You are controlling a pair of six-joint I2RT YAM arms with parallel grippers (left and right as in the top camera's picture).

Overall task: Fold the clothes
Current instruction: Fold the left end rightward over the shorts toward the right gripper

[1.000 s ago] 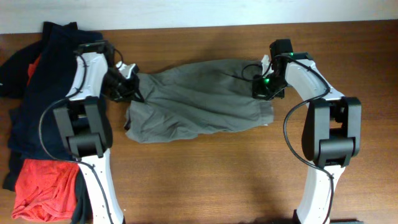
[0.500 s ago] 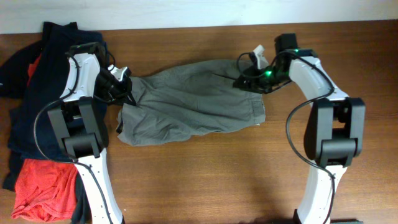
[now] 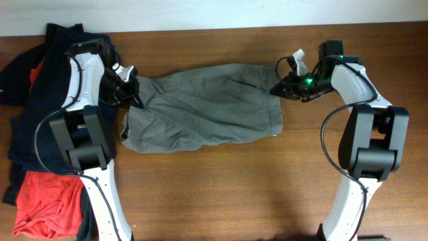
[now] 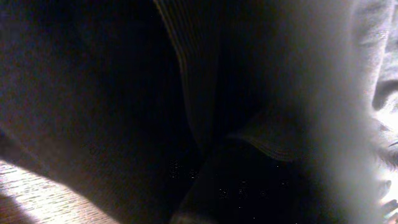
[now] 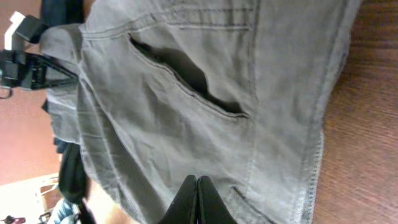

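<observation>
Spread over the middle of the wooden table: the grey-olive shorts, wrinkled, long side running left to right, one end at each arm. At the left end, the left gripper, drawn in on a gathered point of the cloth and clamped there, with no gap showing between its tips from overhead. Also visible far off in the right wrist view, as a black wedge narrowing onto that same corner. From the left wrist camera itself, little to go on: dark, blurred cloth close against the lens, a ribbed seam line, a sliver of wood at lower left, own fingers not made out. At the upper right corner of the shorts, the right gripper, reaching in from the right side of the table. In its own wrist view, black fingers pressed together tip to tip, tapering to a point, with cloth on either side of them and stretching on ahead. Closed on nothing as far as can be told, the fabric itself lying flat below the tips. Ahead of those tips, a slanted pocket opening gaping dark, and down the right side a stitched edge where cloth meets bare wood. Along the left edge of the table, behind and beside the left arm: a navy-blue garment in a loose heap, near the shorts' left end, touching or not impossible to say. Towards the front left corner, an orange-red garment, crumpled, lying against the navy one.
</observation>
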